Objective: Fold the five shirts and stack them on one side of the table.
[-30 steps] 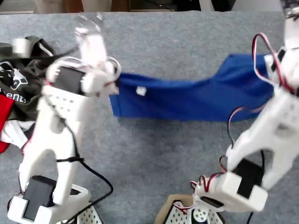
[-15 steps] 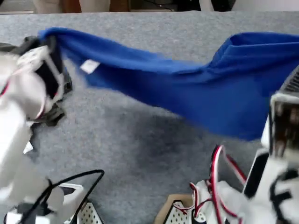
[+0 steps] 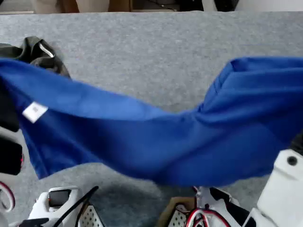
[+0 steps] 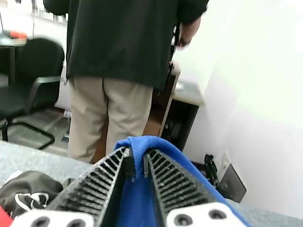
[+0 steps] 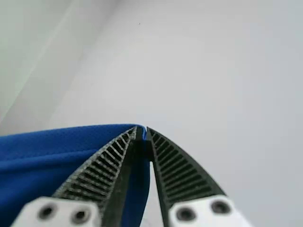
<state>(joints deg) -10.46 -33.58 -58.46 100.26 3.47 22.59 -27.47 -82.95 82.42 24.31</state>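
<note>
left wrist view puts my left claw (image 4: pixel 136 158) nearest. its ribbed jaws are clenched on a raised fold of the blue shirt (image 4: pixel 142 144). my right claw (image 5: pixel 142 132) is pinched just as tight on another edge of the blue shirt (image 5: pixel 57 156), with the cloth nipped right at the tips.

seen from the high view, the blue shirt (image 3: pixel 165 142) hangs in the air between those two grips. it droops along its lower edge, with the table (image 3: pixel 142 42) beneath it.

i judge this to be the spreading step, so i should hold both pinches firm and level. the droop needs pulling out evenly. then i should lower the blue shirt so its hanging edge meets the table first and the rest rolls down flat. the right grip is only at the tips, so a hard tug could slip it. i should also set the blue shirt down short of the heap beyond it.

a small white label (image 3: pixel 34 112) sits near the left end of the blue shirt, and its print is too small to read. beyond that same end of the blue shirt, a dark shirt (image 3: pixel 35 49) lies crumpled. it carries white print (image 4: pixel 23 203) that i cannot make out as words.
</note>
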